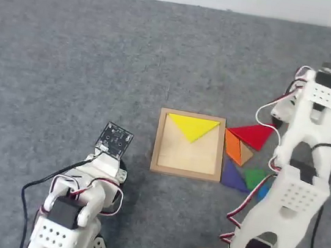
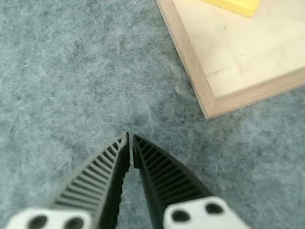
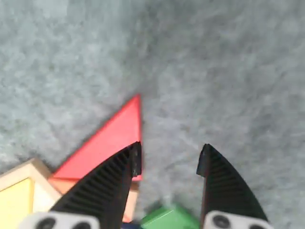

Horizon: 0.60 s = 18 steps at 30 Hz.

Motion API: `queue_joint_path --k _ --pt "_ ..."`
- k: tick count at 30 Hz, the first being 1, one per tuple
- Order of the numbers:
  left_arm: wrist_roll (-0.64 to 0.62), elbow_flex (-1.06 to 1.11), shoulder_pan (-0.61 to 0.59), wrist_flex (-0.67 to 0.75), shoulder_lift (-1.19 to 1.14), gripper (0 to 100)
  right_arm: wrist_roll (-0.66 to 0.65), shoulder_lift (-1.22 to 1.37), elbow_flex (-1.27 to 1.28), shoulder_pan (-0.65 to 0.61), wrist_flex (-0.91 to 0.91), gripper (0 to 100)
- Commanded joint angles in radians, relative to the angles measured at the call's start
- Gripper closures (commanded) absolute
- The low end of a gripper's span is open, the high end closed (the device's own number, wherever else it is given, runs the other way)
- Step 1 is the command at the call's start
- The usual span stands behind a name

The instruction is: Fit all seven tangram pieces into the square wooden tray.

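Nearest the lens, the left claw (image 2: 129, 139) is pressed together and empty, hanging over bare grey bench (image 2: 71, 62) just beside a corner of the square wooden tray (image 2: 200, 90). The right claw (image 3: 169, 160) is spread and holds nothing. One fingertip (image 3: 134, 157) sits over the edge of the red triangle (image 3: 112, 140), and the other is above bare bench.

From the high view, the yellow triangle (image 1: 193, 126) lies inside the tray with its long side along the far wall. The other six pieces are clustered just beside the tray on the right arm's side: red, the orange piece (image 1: 232, 147), a tan piece (image 1: 246, 154), the purple piece (image 1: 233, 175), the green piece (image 1: 255, 175) and a blue piece (image 1: 262, 190) partly hidden by the arm.

One of seven appears placed, and the red triangle looks to be the step in hand. The next move would need a shift so both fingers straddle the triangle's tip, then a descent. The piece lies flat and touches the orange one, so a pinch may slip or nudge its neighbour.
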<state>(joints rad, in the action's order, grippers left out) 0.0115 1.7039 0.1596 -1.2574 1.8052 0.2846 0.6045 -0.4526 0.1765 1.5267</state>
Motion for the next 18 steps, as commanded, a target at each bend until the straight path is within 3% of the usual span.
queue_joint_path --k 1,8,18 --pt "-0.006 -0.019 0.0 -0.006 0.02 99 0.077 -0.013 -0.049 -0.108 0.05 79.6" --pt "-0.006 -0.019 0.0 -0.006 0.02 99 0.305 0.053 -0.04 -0.194 0.038 79.6" --pt "-0.006 -0.019 0.0 -0.006 0.02 99 0.186 0.185 -0.098 -0.165 0.008 79.6"
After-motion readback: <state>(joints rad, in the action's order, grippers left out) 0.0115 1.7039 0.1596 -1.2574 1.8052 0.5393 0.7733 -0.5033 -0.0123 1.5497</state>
